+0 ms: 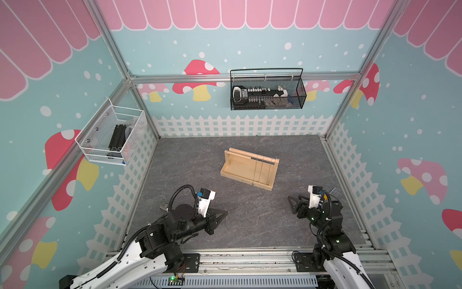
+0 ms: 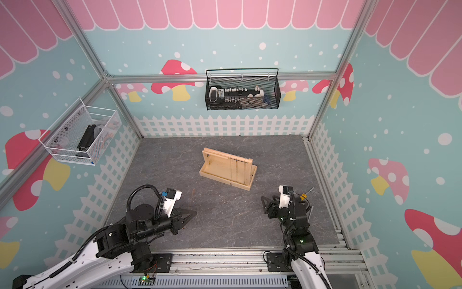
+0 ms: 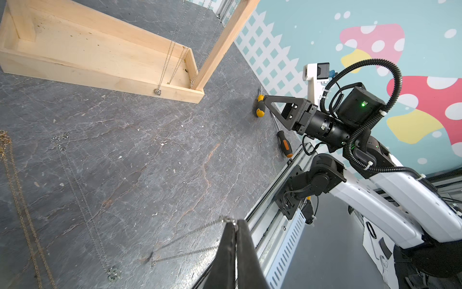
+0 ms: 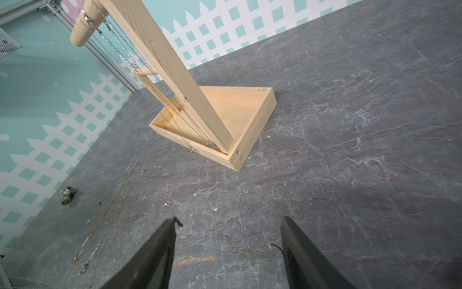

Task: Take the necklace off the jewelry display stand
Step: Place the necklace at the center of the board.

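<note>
Pinching a thin silver necklace (image 3: 225, 220) between fully closed jaws, the left gripper (image 3: 235, 221) is hanging over the near-left part of the grey table (image 1: 250, 225), and the chain is trailing from its tips down onto the surface. The right gripper (image 4: 230, 221) is holding its jaws wide apart, gripping nothing and facing the jewelry display stand (image 4: 225, 112). That stand is sitting upright near the middle of the table, well apart from both grippers, with several hanging chains (image 3: 157, 91) draping from its dowel rail (image 4: 83, 27). 2 loose necklaces (image 4: 106, 212) are lying side by side on the table.
</note>
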Controlling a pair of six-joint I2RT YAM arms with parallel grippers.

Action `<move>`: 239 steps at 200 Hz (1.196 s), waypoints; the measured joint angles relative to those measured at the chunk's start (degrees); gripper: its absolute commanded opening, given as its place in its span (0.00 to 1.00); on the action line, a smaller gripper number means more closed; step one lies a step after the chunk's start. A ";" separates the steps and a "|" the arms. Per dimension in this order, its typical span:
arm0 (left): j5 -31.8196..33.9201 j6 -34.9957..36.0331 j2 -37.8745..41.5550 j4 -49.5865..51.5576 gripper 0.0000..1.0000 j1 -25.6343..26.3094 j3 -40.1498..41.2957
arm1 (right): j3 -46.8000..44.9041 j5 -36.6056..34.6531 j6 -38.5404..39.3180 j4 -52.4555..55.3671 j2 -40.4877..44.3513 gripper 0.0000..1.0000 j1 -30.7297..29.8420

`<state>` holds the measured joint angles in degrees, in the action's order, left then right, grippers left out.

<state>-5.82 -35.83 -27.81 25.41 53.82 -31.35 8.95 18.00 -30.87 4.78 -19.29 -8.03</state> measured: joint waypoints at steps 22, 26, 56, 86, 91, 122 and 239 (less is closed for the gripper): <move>0.22 0.00 -0.07 -0.13 0.00 0.00 0.61 | 0.00 0.00 0.00 0.00 0.00 0.68 0.00; 0.24 0.00 -0.11 -0.11 0.00 0.00 0.72 | 0.00 0.00 0.02 0.00 0.00 0.68 0.00; 0.63 0.00 -1.53 -1.14 0.00 0.00 1.86 | 0.00 0.00 0.00 0.00 0.00 0.68 0.00; 2.05 -0.02 -3.52 -2.21 0.00 0.02 3.02 | 0.00 0.00 0.00 0.00 0.00 0.68 0.00; 2.49 0.00 -3.74 -2.40 0.00 0.02 3.19 | 0.00 0.00 0.00 0.00 0.00 0.68 0.00; 5.70 0.04 -5.53 -3.45 0.00 0.20 3.74 | 0.00 0.02 0.00 0.00 0.00 0.68 0.00; 13.60 5.75 -28.20 -13.81 0.00 -1.44 0.92 | 0.00 -0.07 -0.02 0.17 0.00 0.68 0.00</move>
<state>7.77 -30.09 -56.01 11.60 52.38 -30.44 8.95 17.93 -30.89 4.95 -19.29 -8.03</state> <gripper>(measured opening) 0.049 0.681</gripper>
